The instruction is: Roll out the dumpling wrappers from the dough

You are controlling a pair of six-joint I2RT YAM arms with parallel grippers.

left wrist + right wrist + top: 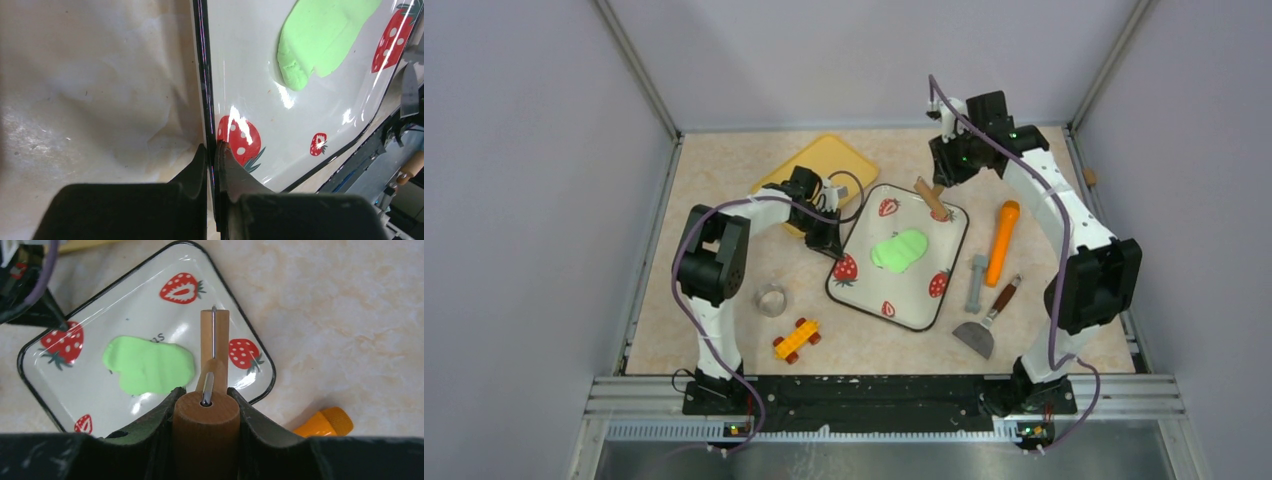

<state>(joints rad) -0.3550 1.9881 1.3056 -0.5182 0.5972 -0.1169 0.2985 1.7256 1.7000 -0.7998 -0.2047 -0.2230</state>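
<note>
The dough [899,249] [320,37] [150,365] is a flattened bright green blob lying in the middle of a white strawberry-print plate [914,290] [250,75] [145,305]. My left gripper [834,250] [214,147] is shut on the plate's black rim at its near left corner. The right gripper [946,178] [206,395] is shut on the round handle of a wooden roller [931,198] [215,335]. The roller's head hangs over the plate's far right part, beside the dough and apart from it. No separate dumpling wrappers are in view.
A yellow tray [824,160] lies behind the left gripper. Right of the plate lie an orange tool [1003,240] [325,422], a grey bolt-shaped tool [976,283] and a wood-handled scraper [984,325]. A clear cup [771,299] and a toy car [796,340] sit near left.
</note>
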